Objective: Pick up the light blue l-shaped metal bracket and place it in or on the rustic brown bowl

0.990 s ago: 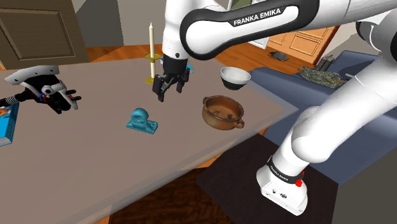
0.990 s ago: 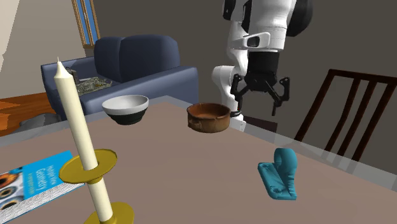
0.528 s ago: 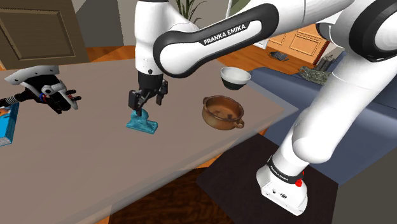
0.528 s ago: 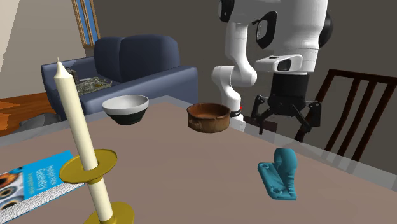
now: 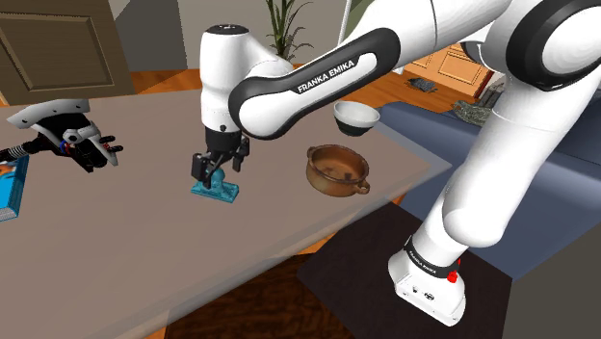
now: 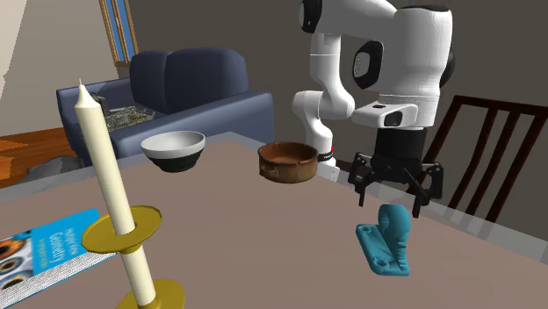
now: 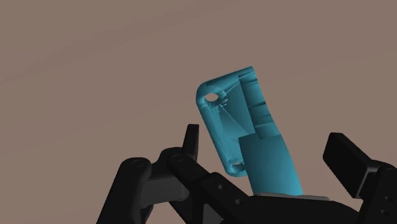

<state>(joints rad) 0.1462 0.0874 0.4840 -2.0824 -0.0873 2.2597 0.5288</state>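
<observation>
The bracket point(image 7: 238, 121) is bright teal, L-shaped, with round holes. The gripper point(image 6: 391, 195) hangs open just over it. At the shoulder view's centre-left, the gripper covers its upright part.

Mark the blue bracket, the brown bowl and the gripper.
blue bracket point(image 6: 385, 240), second exterior view, middle of its body.
brown bowl point(image 5: 331, 183), shoulder view, on its outer wall.
gripper point(image 6: 388, 201), second exterior view, midway between its fingertips.
</observation>
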